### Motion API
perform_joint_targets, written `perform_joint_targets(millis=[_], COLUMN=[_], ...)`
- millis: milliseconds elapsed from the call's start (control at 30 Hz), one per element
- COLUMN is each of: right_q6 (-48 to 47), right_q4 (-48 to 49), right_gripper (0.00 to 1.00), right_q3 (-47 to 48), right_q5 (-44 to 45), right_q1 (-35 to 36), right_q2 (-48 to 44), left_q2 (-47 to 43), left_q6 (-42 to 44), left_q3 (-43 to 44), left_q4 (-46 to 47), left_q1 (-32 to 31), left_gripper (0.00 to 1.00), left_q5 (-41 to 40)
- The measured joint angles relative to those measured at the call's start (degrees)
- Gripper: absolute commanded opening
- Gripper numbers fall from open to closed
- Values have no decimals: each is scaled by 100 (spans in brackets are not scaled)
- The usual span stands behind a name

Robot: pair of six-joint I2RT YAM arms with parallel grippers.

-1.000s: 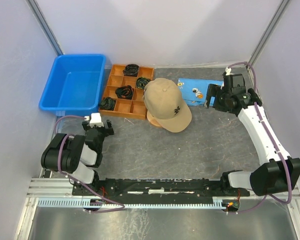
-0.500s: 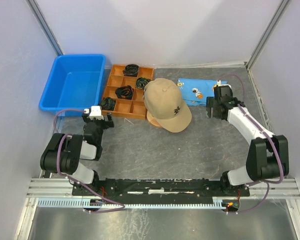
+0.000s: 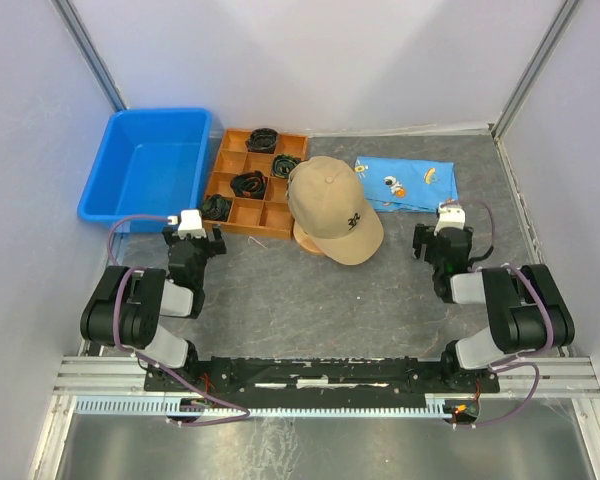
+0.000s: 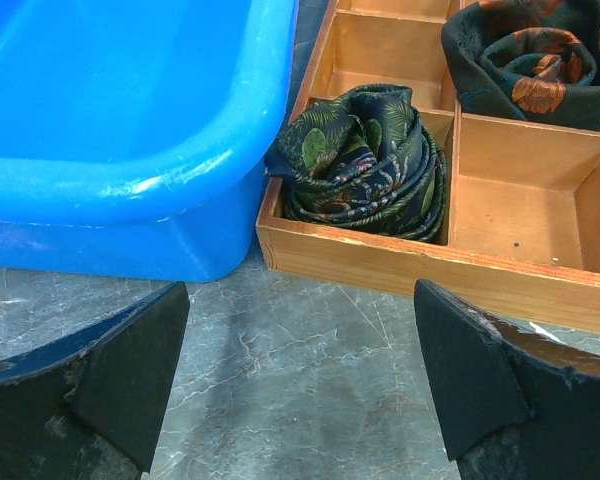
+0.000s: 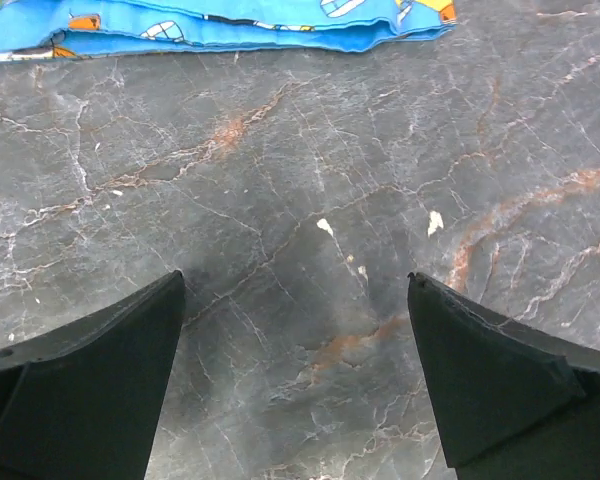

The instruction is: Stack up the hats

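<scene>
A tan cap (image 3: 332,206) with a dark emblem sits on top of a stack at the table's middle; a round wood-coloured edge (image 3: 306,240) shows under it. The black caps are hidden. My left gripper (image 3: 192,243) is open and empty, low over the table just in front of the wooden tray; its fingers (image 4: 100,385) frame bare table. My right gripper (image 3: 443,240) is open and empty, folded back low at the right, below the blue cloth; its fingers (image 5: 500,385) frame bare table. Neither wrist view shows a cap.
A blue bin (image 3: 150,165) stands at the back left. A wooden compartment tray (image 3: 250,210) with small dark coiled bundles (image 4: 365,160) is beside it. A blue cartoon-print cloth (image 3: 405,183) lies at the back right, also in the right wrist view (image 5: 210,25).
My right arm has pulled back from beside the blue cloth and folded down toward its base. My left gripper has shifted slightly. The cap stack has not moved.
</scene>
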Motion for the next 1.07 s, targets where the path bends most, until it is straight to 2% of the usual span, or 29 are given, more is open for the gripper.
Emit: perform_joint_targets(millis=[67, 100, 367, 1067], right_q6=[37, 22, -68, -105], right_q4=[1174, 1311, 1626, 1650], right_gripper=[99, 99, 99, 99], right_q3=[-614, -669, -424, -424], right_q5=[7, -24, -214, -326], right_q1=[0, -2, -24, -39], right_q2=[46, 59, 116, 118], left_q2=[0, 0, 0, 0], left_q6=[-4, -7, -11, -11], left_q3=[2, 2, 2, 2], left_q4=[-24, -31, -37, -37], left_q1=[0, 0, 0, 0], left_gripper=[99, 99, 99, 99], left_q5=[0, 0, -4, -4])
